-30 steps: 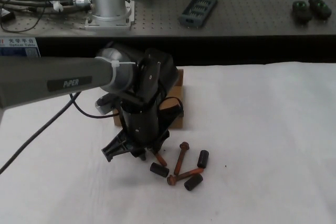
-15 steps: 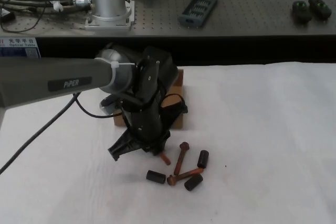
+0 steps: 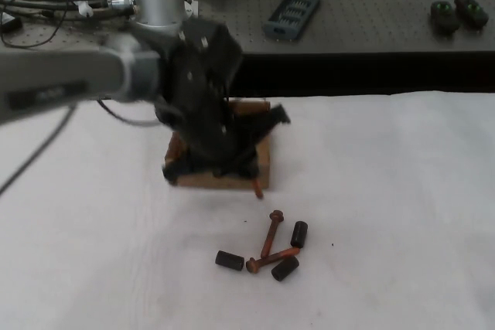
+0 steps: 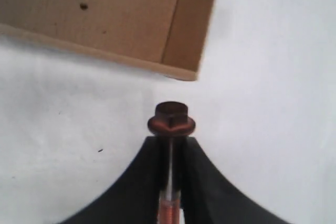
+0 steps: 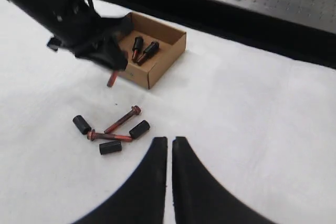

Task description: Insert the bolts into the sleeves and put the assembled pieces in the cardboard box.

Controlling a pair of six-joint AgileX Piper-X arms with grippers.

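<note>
The left gripper (image 4: 171,148) pinches a bolt (image 4: 171,119) by its shank, head out; the cardboard box (image 4: 105,19) sits just ahead. The right gripper (image 5: 169,142) is pressed together.

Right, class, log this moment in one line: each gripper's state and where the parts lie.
left gripper: shut on bolt, near cardboard box | right gripper: shut, empty | cloth: two loose bolts, three sleeves | box: two assembled pieces

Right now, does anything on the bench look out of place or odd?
The left tool grips a bare bolt, no sleeve on it, beside the cardboard box corner. Possibly odd: the box holds assembled pieces, and three sleeves lie loose on the cloth.
</note>
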